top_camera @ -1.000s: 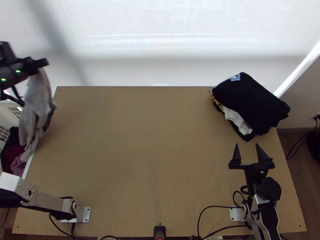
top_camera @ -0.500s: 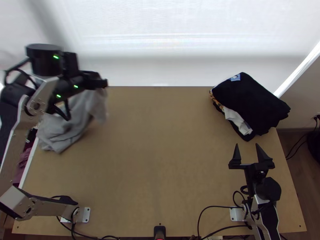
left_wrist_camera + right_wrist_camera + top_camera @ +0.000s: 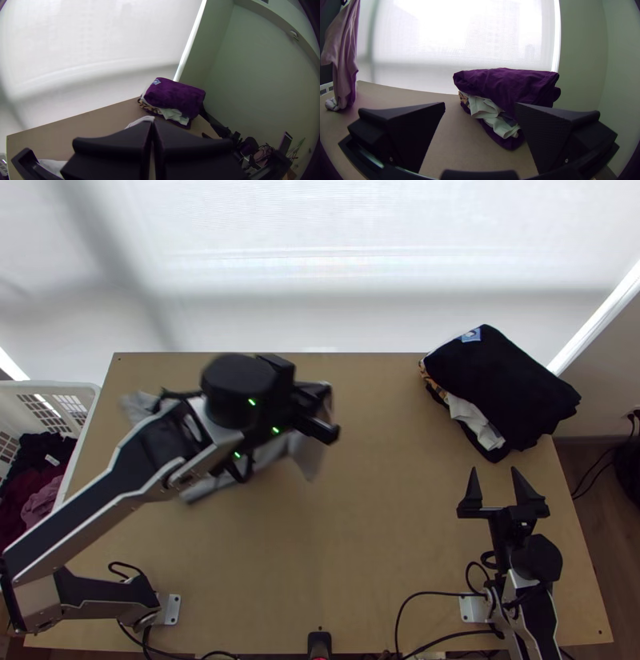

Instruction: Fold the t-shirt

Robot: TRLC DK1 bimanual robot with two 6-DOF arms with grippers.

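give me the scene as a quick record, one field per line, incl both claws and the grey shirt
surface: light wooden table
shirt: light grey cloth garment, hanging gathered, not laid flat
left claw: shut on the shirt, above the table's far middle
right claw: open and holding nothing, on the near side of the stack
stack: folded garments, dark one on top, at the table's far right
basket: white plastic laundry basket at the left, dark and pink clothes inside
folding: not yet begun
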